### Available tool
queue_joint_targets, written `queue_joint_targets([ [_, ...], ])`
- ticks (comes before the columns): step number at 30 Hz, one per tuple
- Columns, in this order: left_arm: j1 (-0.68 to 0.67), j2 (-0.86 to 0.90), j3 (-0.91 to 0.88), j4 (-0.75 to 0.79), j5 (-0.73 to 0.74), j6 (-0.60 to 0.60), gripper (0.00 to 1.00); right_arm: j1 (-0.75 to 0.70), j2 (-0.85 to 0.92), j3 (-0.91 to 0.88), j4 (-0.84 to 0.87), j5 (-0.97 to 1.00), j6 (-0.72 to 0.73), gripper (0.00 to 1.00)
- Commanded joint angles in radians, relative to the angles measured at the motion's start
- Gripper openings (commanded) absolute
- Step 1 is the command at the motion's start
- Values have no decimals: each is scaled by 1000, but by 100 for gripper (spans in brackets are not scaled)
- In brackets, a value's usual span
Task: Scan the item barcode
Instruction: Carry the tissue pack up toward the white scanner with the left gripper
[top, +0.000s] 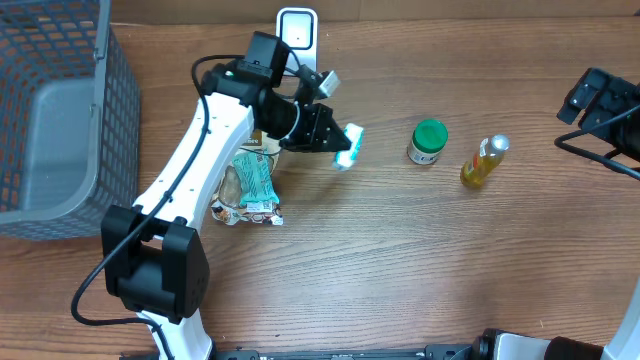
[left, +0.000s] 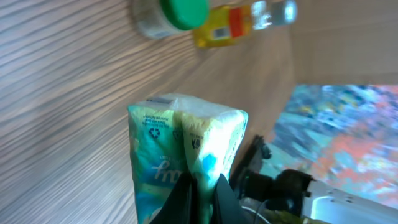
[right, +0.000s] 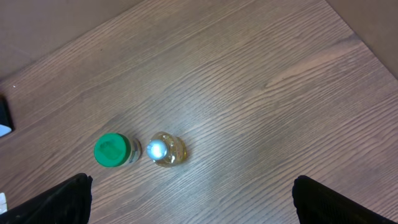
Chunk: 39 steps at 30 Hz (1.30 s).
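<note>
The left gripper (top: 336, 142) is clamped tight on a teal-and-white tissue pack (top: 349, 146), holding it just left of the green-lidded jar (top: 428, 140). The scanner (top: 297, 28) stands farther left of the jar and toward the far edge of the surface. A yellow bottle (top: 484, 162) stands just right of the jar. Snack bags (top: 250, 190) lie well left of it under the arm, and the basket (top: 112, 100) is farther left still. The right gripper (right: 191, 186), well right of the jar, is spread wide and holds nothing.
</note>
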Motion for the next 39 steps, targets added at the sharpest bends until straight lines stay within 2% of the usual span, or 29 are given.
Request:
queue_joint_targets([
  [1,-8,-4,-10,-26,-162,42,4,-2,-1,2,2,2,-5,100],
  [7,-71,-4,-108,7,-496,-66,4,-2,-1,2,2,2,-5,100],
  [9,-97,-3,-154,50,-566,-111,4,-2,-1,2,3,2,-5,100],
  [18,-219,-1,-338,256,-779,-248,4,-2,-1,2,2,2,-5,100],
  [21,-246,-1,-356,267,-845,-258,4,-2,-1,2,2,2,-5,100],
  [26,-261,-1,-356,267,-854,-257,4,-2,-1,2,2,3,-5,100],
  [29,-253,-2,-354,267,-813,-257,4,-2,-1,2,2,2,-5,100],
  [32,-219,-3,-330,267,-686,-256,4,-2,-1,2,2,2,-5,100],
  [34,-186,-3,-298,267,-548,-239,4,-2,-1,2,2,2,-5,100],
  [39,-64,-3,-183,268,-72,-220,4,-2,-1,2,2,2,-5,100],
])
